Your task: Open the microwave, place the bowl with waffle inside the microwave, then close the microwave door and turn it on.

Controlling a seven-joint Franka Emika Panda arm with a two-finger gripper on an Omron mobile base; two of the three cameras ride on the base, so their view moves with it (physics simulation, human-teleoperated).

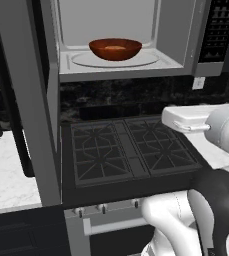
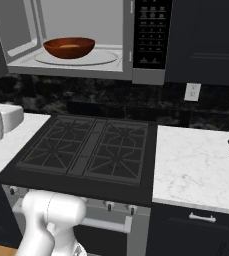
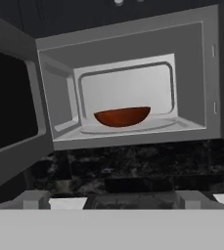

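With door (image 1: 23, 90) swung wide to the left, microwave (image 2: 86, 67) stands open above stove (image 2: 88, 150). Sitting on the pale turntable (image 1: 146, 61) inside: bowl (image 1: 115, 49), reddish-brown, upright, about centred on the plate. Resting in the bowl's bottom: waffle (image 1: 115, 48), a small tan disc, barely peeking over the rim from both base views; hidden behind the bowl's wall in the hand view. Button panel (image 2: 150, 32) dark at the cavity's right. End effector (image 3: 111, 201) well back from the cavity and lower than it, looking up into the opening; fingertips (image 3: 34, 199) spread to their widest at the bottom of the hand view, gripping nothing, bowl well apart from them. Stove bare of pots, grates side by side. White marble countertop (image 2: 196, 170) to the right of the stove, another stretch (image 1: 8, 175) to the left past the hanging door. Wall outlet (image 2: 191, 92) on the dark backsplash under the cabinet.
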